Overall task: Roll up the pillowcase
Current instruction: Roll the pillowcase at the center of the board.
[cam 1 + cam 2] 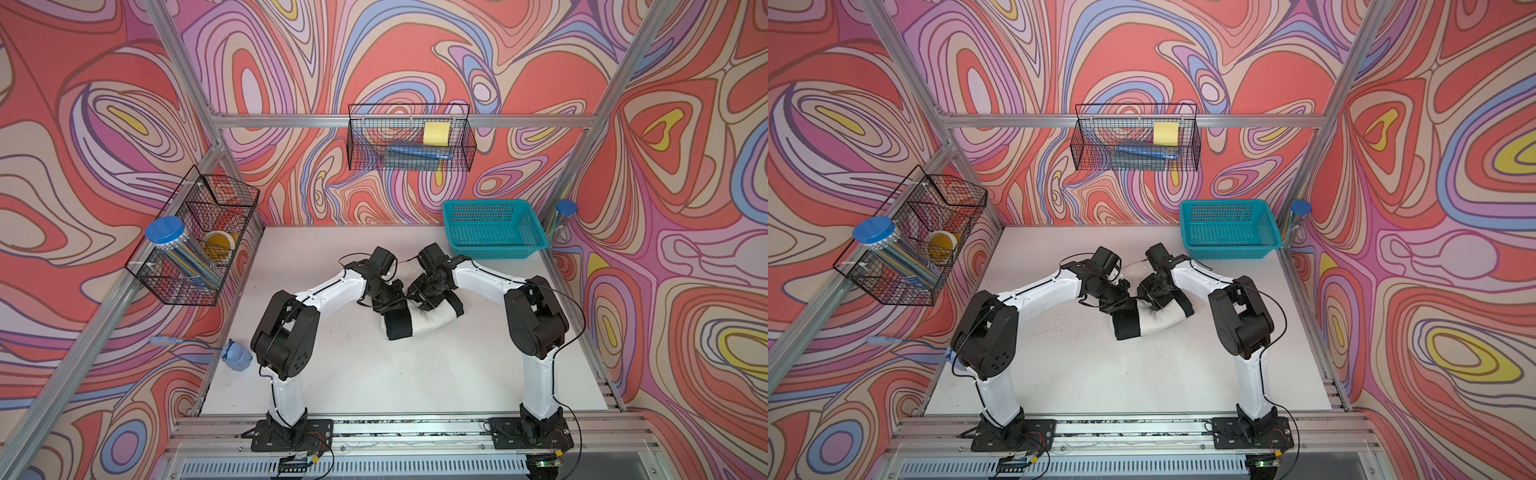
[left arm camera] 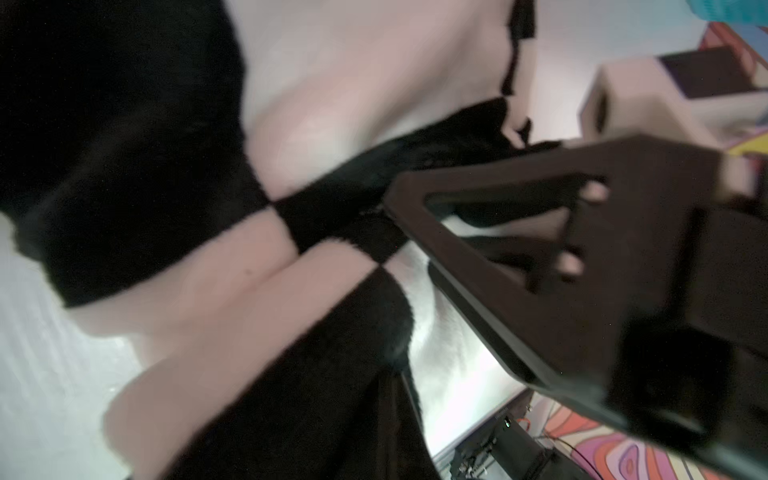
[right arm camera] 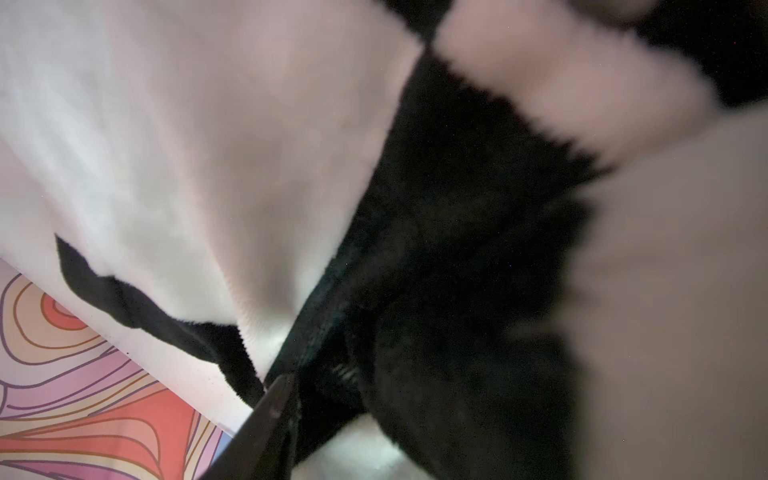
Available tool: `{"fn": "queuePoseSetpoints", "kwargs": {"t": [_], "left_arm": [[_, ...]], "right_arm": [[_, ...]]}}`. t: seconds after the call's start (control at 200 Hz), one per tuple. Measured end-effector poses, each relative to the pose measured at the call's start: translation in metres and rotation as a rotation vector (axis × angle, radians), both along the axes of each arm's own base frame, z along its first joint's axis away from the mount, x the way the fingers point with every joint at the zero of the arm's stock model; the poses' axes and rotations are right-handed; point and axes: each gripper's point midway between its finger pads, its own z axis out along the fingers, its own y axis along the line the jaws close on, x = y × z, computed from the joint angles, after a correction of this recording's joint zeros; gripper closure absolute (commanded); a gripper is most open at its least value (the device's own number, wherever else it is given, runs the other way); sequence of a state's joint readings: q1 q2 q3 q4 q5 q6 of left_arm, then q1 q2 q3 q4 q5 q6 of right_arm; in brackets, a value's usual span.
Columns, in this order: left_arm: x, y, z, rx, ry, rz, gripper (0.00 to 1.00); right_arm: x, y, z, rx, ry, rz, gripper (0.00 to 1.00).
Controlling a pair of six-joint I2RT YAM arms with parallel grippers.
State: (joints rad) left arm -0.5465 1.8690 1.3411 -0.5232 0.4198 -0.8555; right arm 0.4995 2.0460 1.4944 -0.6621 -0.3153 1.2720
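Note:
The black and white checked pillowcase [image 1: 424, 322] [image 1: 1150, 322] lies as a thick roll in the middle of the white table [image 1: 353, 374]. Both arms reach onto its top from either side. My left gripper [image 1: 388, 305] [image 1: 1117, 305] presses into the roll's left end, shut, with black fabric [image 2: 332, 395] running into its hidden jaws. My right gripper [image 1: 424, 301] [image 1: 1152, 301] sits beside it on the roll's middle. In the right wrist view one dark finger [image 3: 270, 411] shows, with creases of the fabric [image 3: 208, 145] converging on it and a thick black fold filling the gap. The right gripper's finger [image 2: 540, 332] also crosses the left wrist view.
A teal plastic basket [image 1: 494, 249] [image 1: 1229, 249] stands at the table's back right, close behind the right arm. Wire baskets hang on the back wall [image 1: 409, 141] and the left wall [image 1: 195, 245]. A small blue object [image 1: 237, 355] sits at the table's left edge.

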Motion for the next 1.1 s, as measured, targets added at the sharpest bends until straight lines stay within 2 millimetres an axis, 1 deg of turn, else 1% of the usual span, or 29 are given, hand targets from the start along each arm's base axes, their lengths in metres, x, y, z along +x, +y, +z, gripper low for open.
{"fn": "queuePoseSetpoints", "kwargs": {"t": [0.1, 0.17, 0.23, 0.31, 0.406, 0.466, 0.571, 0.616, 0.636, 0.661, 0.706, 0.771, 0.851, 0.901, 0.971, 1.036, 1.096], "left_arm": [[0.004, 0.01, -0.008, 0.052, -0.017, 0.037, 1.0], [0.006, 0.013, -0.012, 0.072, -0.021, 0.052, 1.0], [0.007, 0.014, -0.017, 0.081, -0.014, 0.058, 1.0], [0.007, 0.015, -0.025, 0.093, 0.005, 0.065, 1.0], [0.006, 0.016, -0.03, 0.096, 0.019, 0.074, 1.0], [0.006, 0.016, -0.03, 0.095, 0.025, 0.079, 1.0], [0.006, 0.016, -0.033, 0.091, 0.041, 0.088, 1.0], [0.007, 0.016, -0.034, 0.087, 0.048, 0.094, 1.0], [0.007, 0.016, -0.034, 0.086, 0.051, 0.096, 1.0], [0.007, 0.015, -0.034, 0.084, 0.057, 0.098, 1.0], [0.007, 0.014, -0.034, 0.081, 0.068, 0.103, 1.0], [0.008, 0.014, -0.034, 0.077, 0.083, 0.111, 1.0], [0.008, 0.013, -0.034, 0.07, 0.098, 0.119, 1.0], [0.008, 0.013, -0.034, 0.068, 0.105, 0.125, 1.0], [0.007, 0.012, -0.033, 0.063, 0.116, 0.132, 1.0], [0.007, 0.011, -0.032, 0.058, 0.123, 0.137, 1.0], [0.007, 0.011, -0.032, 0.052, 0.131, 0.145, 1.0]], "right_arm": [[0.003, 0.001, 0.0, 0.014, -0.016, 0.0, 0.45], [0.006, 0.002, 0.002, 0.029, -0.032, -0.001, 0.42], [0.009, 0.001, 0.006, 0.038, -0.051, -0.004, 0.37], [0.016, 0.0, 0.015, 0.036, -0.085, -0.002, 0.35], [0.027, -0.005, 0.031, 0.028, -0.134, -0.014, 0.33], [0.033, -0.012, 0.047, 0.021, -0.168, -0.031, 0.33], [0.031, -0.026, 0.079, 0.022, -0.219, -0.067, 0.29], [0.023, -0.033, 0.094, 0.031, -0.24, -0.086, 0.26], [0.017, -0.036, 0.1, 0.036, -0.246, -0.099, 0.21], [0.008, -0.041, 0.107, 0.042, -0.249, -0.117, 0.18], [-0.009, -0.048, 0.114, 0.049, -0.254, -0.134, 0.17], [-0.035, -0.055, 0.116, 0.05, -0.24, -0.157, 0.17], [-0.061, -0.055, 0.105, 0.039, -0.2, -0.168, 0.16], [-0.075, -0.051, 0.091, 0.02, -0.164, -0.165, 0.16], [-0.09, -0.045, 0.072, -0.014, -0.124, -0.154, 0.15], [-0.097, -0.038, 0.061, -0.039, -0.106, -0.145, 0.15], [-0.097, -0.031, 0.055, -0.049, -0.112, -0.148, 0.15]]}}
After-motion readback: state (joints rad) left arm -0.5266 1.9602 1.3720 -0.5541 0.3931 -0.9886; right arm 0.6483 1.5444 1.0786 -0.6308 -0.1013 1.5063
